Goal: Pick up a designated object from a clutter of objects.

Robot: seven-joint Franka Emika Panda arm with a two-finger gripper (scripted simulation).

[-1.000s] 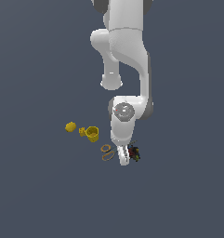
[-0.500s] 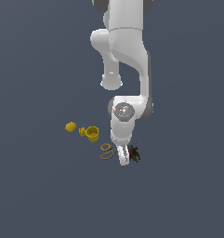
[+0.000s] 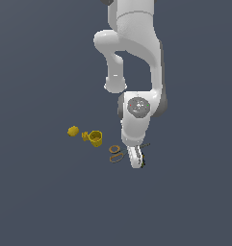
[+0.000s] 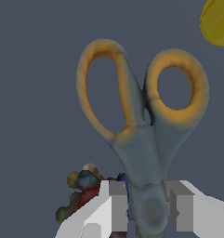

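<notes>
Up went the end effector [image 4: 146, 209], its two fingers [image 4: 114, 204] bracketing the scissors [image 4: 146, 135] at the pivot, jaws clenched on either side. The scissors were held off the table [image 3: 40, 192], lower centre of the exterior view, loops poking out left of the arm. Against a second earlier, the wrist sat further right. The grasp was already made.
</notes>
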